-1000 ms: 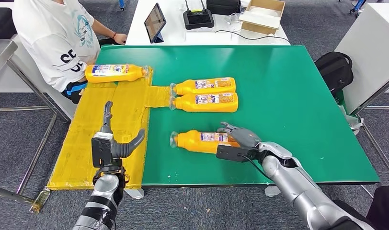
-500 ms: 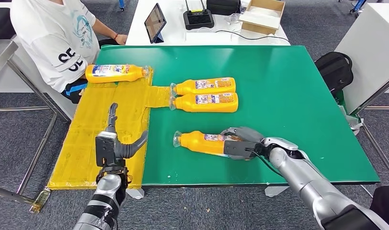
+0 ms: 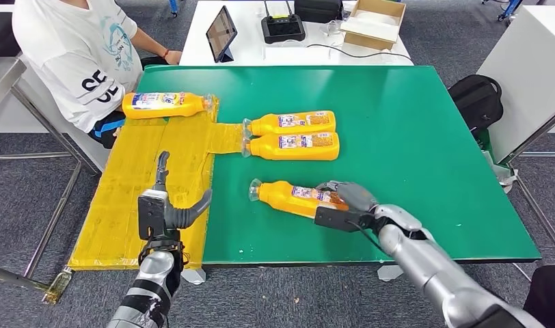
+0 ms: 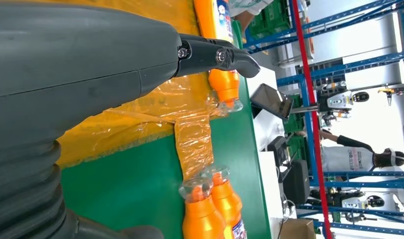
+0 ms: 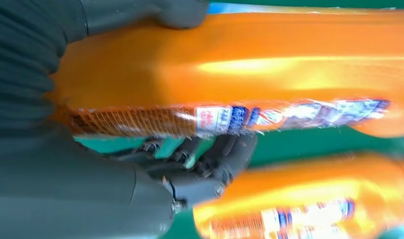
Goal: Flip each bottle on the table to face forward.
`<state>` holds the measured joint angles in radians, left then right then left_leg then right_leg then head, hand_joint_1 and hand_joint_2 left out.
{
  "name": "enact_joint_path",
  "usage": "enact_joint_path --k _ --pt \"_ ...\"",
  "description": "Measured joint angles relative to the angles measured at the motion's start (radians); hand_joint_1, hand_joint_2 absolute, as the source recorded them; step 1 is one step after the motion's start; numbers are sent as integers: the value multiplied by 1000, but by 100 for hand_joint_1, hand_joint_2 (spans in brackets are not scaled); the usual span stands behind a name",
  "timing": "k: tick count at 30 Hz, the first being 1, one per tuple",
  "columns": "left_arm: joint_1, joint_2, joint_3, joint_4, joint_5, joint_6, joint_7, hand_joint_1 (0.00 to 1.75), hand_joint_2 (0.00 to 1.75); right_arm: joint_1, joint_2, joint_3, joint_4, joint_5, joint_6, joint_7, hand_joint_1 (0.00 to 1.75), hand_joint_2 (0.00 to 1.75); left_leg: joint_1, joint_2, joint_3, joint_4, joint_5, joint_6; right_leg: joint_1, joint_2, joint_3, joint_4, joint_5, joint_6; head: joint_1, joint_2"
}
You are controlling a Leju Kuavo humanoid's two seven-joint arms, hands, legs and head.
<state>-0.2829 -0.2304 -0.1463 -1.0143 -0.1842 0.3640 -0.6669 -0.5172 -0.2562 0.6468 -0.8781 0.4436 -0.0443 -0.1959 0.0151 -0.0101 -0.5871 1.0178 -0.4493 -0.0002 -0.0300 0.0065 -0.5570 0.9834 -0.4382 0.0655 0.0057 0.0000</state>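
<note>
Near the worktop's [image 3: 425, 137] front edge, your right hand [image 3: 348, 202] grips the nearest bottle [image 3: 292, 197], lying on its side with its neck pointing to your left. Your left hand [image 3: 167, 205] stays spread over the yellow sheet [image 3: 124, 205], holding nothing.

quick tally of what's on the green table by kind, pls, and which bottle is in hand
Orange bottles: 4: one on the yellow sheet, two side by side mid-table, one gripped by the right robot hand at.
Yellow plastic sheet: 1.
Total: 5.
</note>
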Motion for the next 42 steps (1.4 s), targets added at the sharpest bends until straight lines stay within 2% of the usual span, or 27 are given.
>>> enact_joint_path --k 3,8,22,31,33,34,38,40,42 --pt "23 0 2 -35 -11 -3 8 0 175 90 41 -99 -114 25 -90 6 175 175 0 0 -2 0 0 0 0 0 -1 0 0 0 0 0" --pt "39 0 4 -65 -16 -8 11 0 175 160 83 -206 -239 45 -104 14 175 175 0 -1 -3 0 0 0 0 -1 -3 0 0 0 0 0" --pt "44 0 7 -75 -22 -8 12 0 175 201 109 -277 -308 47 -111 3 175 175 -1 -1 -4 0 0 0 -1 -1 -3 0 0 0 0 0" --pt "60 -1 14 -104 13 -15 6 0 175 271 208 -426 -481 28 -394 -167 175 175 -1 -1 -5 0 0 0 -1 -1 -4 0 0 0 0 0" --pt "64 -4 16 -113 63 -59 28 0 175 284 229 -452 -515 52 -466 -207 175 175 -1 -1 -4 0 0 0 -1 -1 -4 0 0 0 0 0" --pt "66 -7 14 -118 112 -113 55 0 175 290 238 -462 -528 66 -501 -234 175 175 -1 -1 -4 0 0 0 -1 -1 -4 0 0 0 0 0" --pt "80 -15 -50 -152 339 -453 198 0 175 319 295 -473 -538 98 -617 -404 175 175 -1 0 -5 0 0 0 -1 -1 -5 0 0 0 0 0" --pt "82 -20 -96 -166 382 -506 220 0 175 328 328 -473 -530 120 -638 -454 175 175 -1 0 -5 0 0 0 -1 0 -5 0 0 0 0 0" --pt "81 -22 -126 -173 407 -505 227 0 175 330 353 -473 -519 137 -643 -465 175 175 -1 0 -4 0 0 0 -1 0 -5 0 0 0 0 0"
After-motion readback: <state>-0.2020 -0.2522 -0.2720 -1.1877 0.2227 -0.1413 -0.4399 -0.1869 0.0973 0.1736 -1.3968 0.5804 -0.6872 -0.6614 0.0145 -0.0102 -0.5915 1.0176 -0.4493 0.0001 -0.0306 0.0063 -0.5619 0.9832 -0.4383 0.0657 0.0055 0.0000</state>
